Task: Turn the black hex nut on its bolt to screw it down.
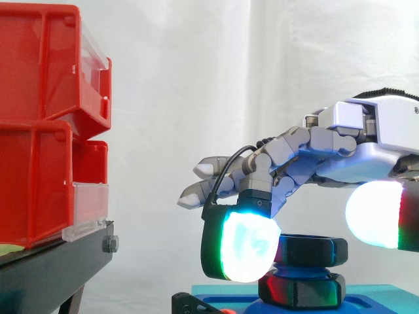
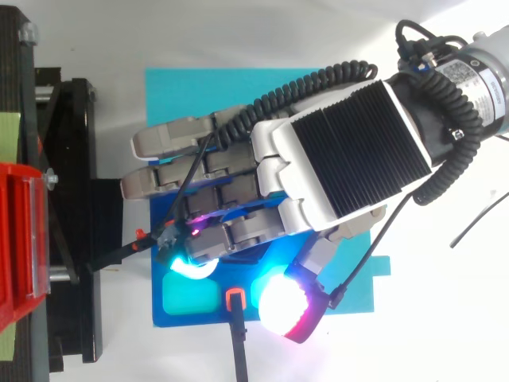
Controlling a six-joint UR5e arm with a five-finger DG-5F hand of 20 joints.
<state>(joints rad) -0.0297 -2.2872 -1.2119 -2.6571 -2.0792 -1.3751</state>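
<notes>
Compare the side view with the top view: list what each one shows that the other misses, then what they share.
Side view: the black hex nut, raised above the blue base, beneath the hand. Top view: the hand's back covers that spot; a teal mat lies under the base. Shared: hand, blue base, red bins, black stand.

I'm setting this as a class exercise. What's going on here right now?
A robot hand comes in from the right and hangs low over the black hex nut. The nut sits just above a second hex piece on a blue base. The hand is not gripping the nut. The red bins on their black stand are off to the left, away from the hand.
</notes>
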